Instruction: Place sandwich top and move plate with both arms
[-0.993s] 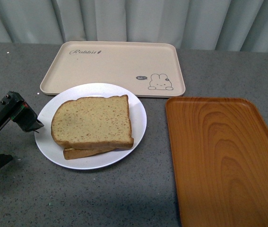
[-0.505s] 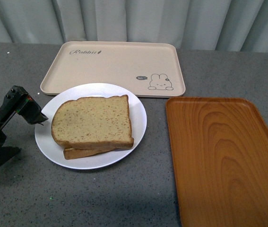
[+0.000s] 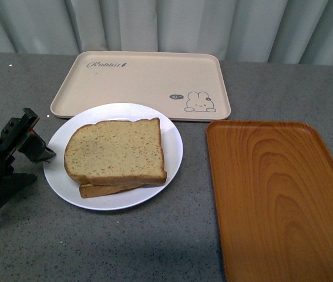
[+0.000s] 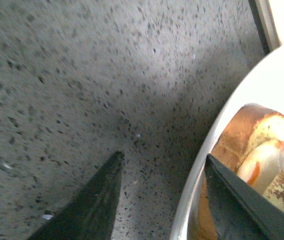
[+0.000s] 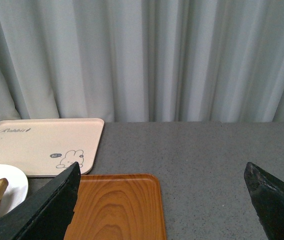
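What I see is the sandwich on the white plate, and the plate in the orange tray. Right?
No. The sandwich is on the plate, but the plate sits on the grey table beside the orange tray; the front view shows it.

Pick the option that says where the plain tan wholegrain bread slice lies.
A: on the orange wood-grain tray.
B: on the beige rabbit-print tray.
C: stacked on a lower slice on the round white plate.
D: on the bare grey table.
C: the tan bread slice rests over a lower slice on the round white plate.
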Robot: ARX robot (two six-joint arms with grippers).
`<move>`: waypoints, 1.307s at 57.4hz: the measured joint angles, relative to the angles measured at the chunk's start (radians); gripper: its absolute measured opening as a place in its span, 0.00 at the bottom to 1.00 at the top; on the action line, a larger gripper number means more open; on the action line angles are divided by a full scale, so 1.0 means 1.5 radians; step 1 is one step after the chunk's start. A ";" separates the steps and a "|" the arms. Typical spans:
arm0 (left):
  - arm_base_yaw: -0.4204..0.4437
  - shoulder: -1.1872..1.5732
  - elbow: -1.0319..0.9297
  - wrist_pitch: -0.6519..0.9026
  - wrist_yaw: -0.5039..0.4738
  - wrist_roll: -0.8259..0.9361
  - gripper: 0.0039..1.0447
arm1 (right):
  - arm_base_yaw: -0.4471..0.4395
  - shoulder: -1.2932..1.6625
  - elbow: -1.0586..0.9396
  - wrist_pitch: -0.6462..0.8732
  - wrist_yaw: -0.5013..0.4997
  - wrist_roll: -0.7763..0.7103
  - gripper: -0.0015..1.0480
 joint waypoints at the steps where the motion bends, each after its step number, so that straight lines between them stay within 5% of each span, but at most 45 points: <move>1: -0.001 0.002 0.001 0.000 0.004 -0.002 0.43 | 0.000 0.000 0.000 0.000 0.000 0.000 0.91; 16: 0.000 0.000 0.000 0.015 0.048 -0.016 0.05 | 0.000 0.000 0.000 0.000 -0.001 0.000 0.91; 42: 0.039 -0.050 -0.052 0.051 0.082 -0.041 0.04 | 0.000 0.000 0.000 0.000 0.000 0.000 0.91; 75: 0.121 -0.169 -0.136 0.225 0.173 -0.175 0.04 | 0.000 0.000 0.000 0.000 0.000 0.000 0.91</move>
